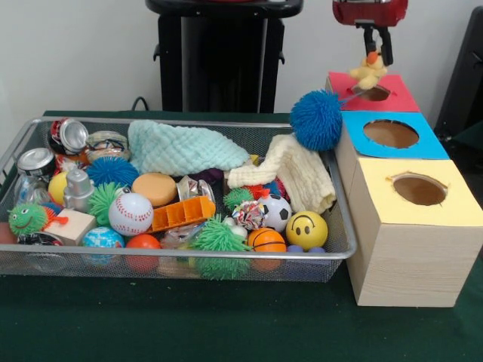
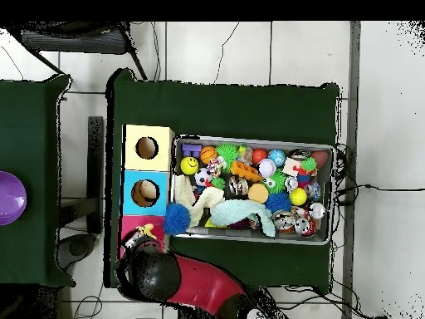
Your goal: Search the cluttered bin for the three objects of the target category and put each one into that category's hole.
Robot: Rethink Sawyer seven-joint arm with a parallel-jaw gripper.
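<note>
Readable words: we find none anywhere in either view.
Sign: we see a black smiley face printed on the yellow ball point(image 1: 306, 229), lower right inside the bin point(image 1: 226, 260).
Cans point(image 1: 69, 136), upper left of the bin: we see printing, too small to read.

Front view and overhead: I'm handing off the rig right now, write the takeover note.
End effector: holds the yellow duck above the red-bordered hole.
Bin: on the green table beside the three boxes, full of clutter. No orange striped or tan-brown plush shows in it; they may be buried or already dropped.
Done: duck picked and carried over.
Left: release the duck into the hole, then find the other two.
</note>
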